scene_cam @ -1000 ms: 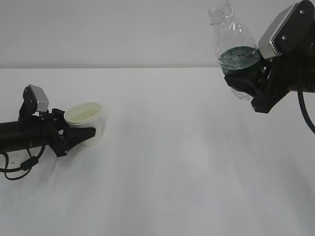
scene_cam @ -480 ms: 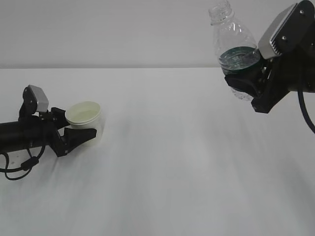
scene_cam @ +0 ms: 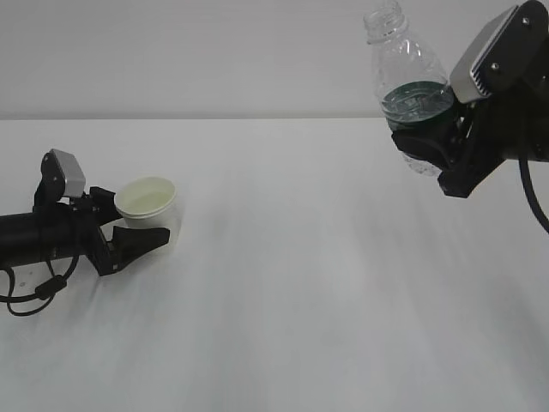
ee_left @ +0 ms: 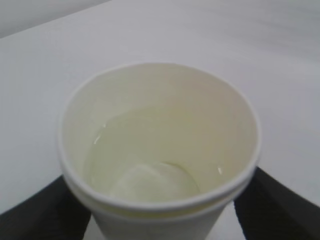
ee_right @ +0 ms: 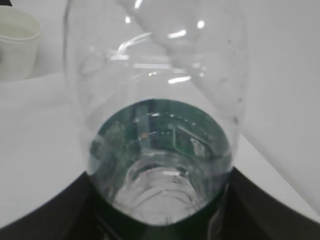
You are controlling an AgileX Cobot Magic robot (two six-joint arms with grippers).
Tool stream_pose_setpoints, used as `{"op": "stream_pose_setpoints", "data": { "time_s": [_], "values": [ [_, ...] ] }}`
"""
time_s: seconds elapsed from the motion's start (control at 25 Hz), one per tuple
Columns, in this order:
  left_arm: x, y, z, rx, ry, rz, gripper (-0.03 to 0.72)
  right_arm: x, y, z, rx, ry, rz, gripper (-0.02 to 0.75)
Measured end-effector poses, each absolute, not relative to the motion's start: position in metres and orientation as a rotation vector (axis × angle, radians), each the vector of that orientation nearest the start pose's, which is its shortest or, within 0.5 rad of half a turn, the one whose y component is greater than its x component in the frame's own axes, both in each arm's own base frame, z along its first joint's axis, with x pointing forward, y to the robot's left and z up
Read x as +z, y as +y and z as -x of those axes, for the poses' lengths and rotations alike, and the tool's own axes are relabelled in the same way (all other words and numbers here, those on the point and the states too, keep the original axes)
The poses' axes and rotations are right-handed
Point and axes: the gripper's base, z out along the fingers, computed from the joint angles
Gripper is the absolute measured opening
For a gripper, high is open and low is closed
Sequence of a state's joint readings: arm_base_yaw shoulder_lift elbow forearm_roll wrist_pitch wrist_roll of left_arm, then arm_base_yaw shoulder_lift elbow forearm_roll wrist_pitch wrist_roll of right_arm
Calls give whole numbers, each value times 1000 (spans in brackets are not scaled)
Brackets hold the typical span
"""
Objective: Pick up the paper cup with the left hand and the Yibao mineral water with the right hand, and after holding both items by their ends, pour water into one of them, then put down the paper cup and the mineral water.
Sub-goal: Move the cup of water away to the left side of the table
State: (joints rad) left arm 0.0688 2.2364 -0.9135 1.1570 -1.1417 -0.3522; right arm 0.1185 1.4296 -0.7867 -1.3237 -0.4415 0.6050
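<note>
Now my left hand [scene_cam: 137,230] lies low over the white desk [scene_cam: 309,283] on the left side, its fingers [scene_cam: 141,239] spread to either side of the paper cup [scene_cam: 149,213]. The cup stands upright on the desk between them, and in the exterior view a sliver of white shows between the near finger and the cup wall, so I am not squeezing it. From my left wrist view the cup [ee_left: 160,150] fills the picture, its rolled rim round and unbent, a shallow pool of clear water over its pale cream bottom, and my dark fingers [ee_left: 280,210] sit low at both lower corners beside its wall.

My right hand [scene_cam: 429,142] is up in the air at the right side, well apart from the cup, with its fingers clamped on the lower body of the Yibao mineral water [scene_cam: 410,90] around the dark green label. The bottle leans slightly, its capless neck uppermost. In my right wrist view the clear ribbed bottle [ee_right: 160,115] rises straight away from me, and the cup [ee_right: 17,42] shows small at the far upper left.
</note>
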Motion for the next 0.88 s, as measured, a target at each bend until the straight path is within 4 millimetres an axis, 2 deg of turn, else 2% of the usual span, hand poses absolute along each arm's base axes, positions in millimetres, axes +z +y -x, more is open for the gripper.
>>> {"op": "stream_pose_setpoints", "data": {
  "time_s": [0.6,0.88],
  "values": [
    [67,-51,-356,-713,1710,-850,609,259,73,-291,55,1687,1017,435],
    [76,-52,-357,-717,1694,-850,600,259,73,-291,55,1687,1017,435]
  ]
}}
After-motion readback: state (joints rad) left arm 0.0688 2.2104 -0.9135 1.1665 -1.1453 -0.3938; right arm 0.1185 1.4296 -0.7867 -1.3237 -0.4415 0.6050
